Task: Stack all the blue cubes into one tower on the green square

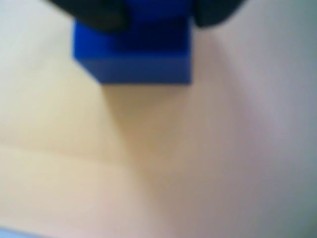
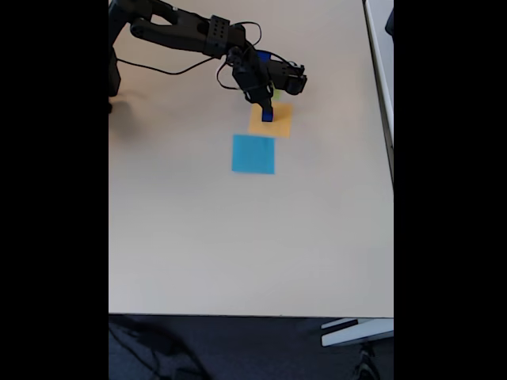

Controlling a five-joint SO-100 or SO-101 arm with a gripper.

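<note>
Blue cube [image 1: 133, 52] close under the wrist lens, blurred, upper part tucked between two dark pincer tips at the top edge; pincer [image 1: 158, 17] closed on that cube, fingers pressing its left and right sides. Beneath the cube, a pale orange sheet spreading across the lower frame, with a pale sliver beyond it at the bottom left corner. Whether the cube touches the sheet or hangs just above it: cannot tell from this view.

From the fixed view, seen from above: black arm [image 2: 186, 30] reaching in from the upper left of the beige tabletop [image 2: 238, 237], pincer [image 2: 267, 109] pointing down over the orange square [image 2: 276, 125], cube [image 2: 268, 114] gripped at its tip, above the upper left part of that square. Light-blue square [image 2: 253, 153] just below the orange one, corners nearly meeting, lying flat. Sliver of green [image 2: 276, 95] peeking out just above the orange square, mostly hidden behind the pincer; green square's outline not readable. Thin black cable [image 2: 170, 70] trailing across the tabletop from the arm's base toward the wrist. Dark floor below the tabletop's near edge
</note>
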